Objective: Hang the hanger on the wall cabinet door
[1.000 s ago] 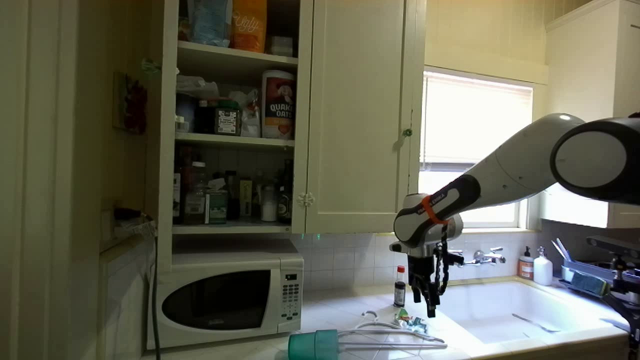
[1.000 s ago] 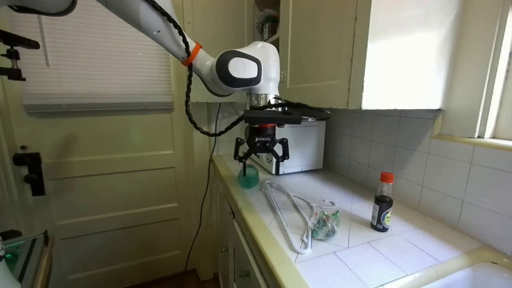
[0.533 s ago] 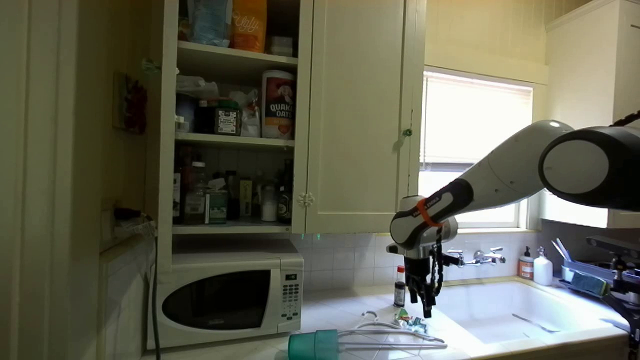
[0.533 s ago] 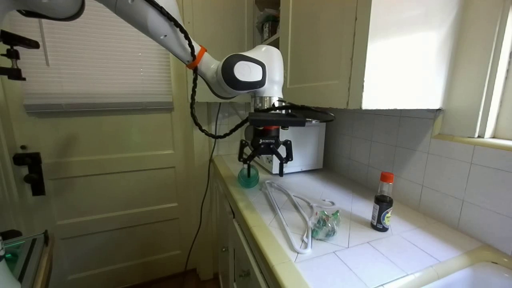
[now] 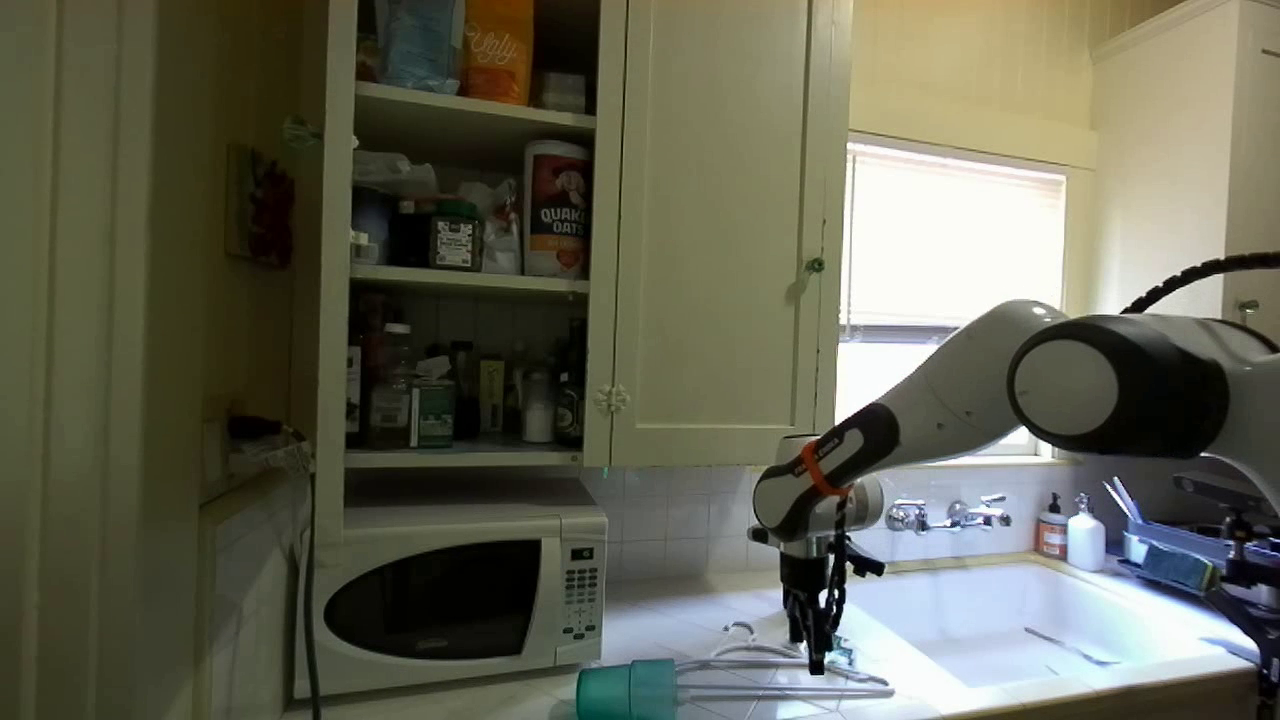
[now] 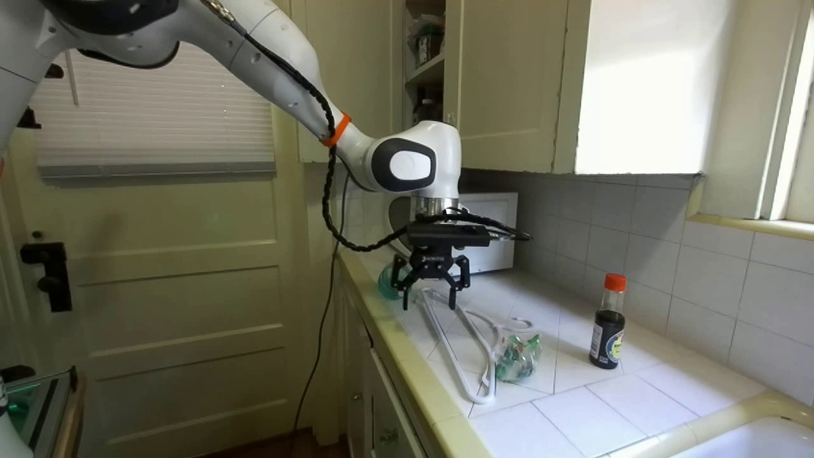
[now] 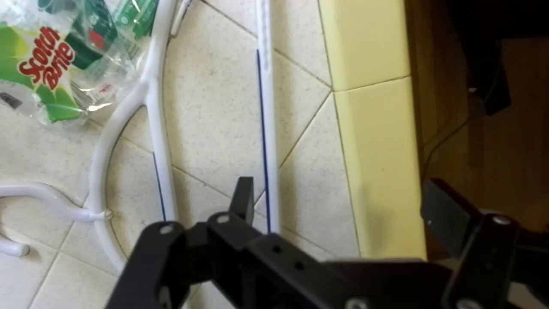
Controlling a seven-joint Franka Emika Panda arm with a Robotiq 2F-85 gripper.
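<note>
The pale hanger (image 5: 770,691) lies flat on the tiled counter, its hook toward the wall. It also shows in an exterior view (image 6: 449,347) and in the wrist view (image 7: 268,107). My gripper (image 6: 428,308) points down, open and empty, above the hanger's far end. In the wrist view the gripper (image 7: 343,197) has the hanger's straight bar between its fingers, close to the left one; the other finger is past the counter edge. The gripper also shows in an exterior view (image 5: 807,655). The cream wall cabinet door (image 5: 710,230) is shut, with a small knob (image 5: 815,265).
A teal cup (image 5: 626,690) lies by the hanger's end. A clear Scotch-Brite packet (image 7: 47,60) touches or nearly touches the hanger. A red-capped bottle (image 6: 607,331) stands near the tiled wall. The microwave (image 5: 450,590), sink (image 5: 1010,600) and yellow counter edge (image 7: 377,150) are around.
My gripper has moved down toward the counter and the hanger, and slightly right in an exterior view, left in an exterior view. It stays open. The hanger has not moved.
</note>
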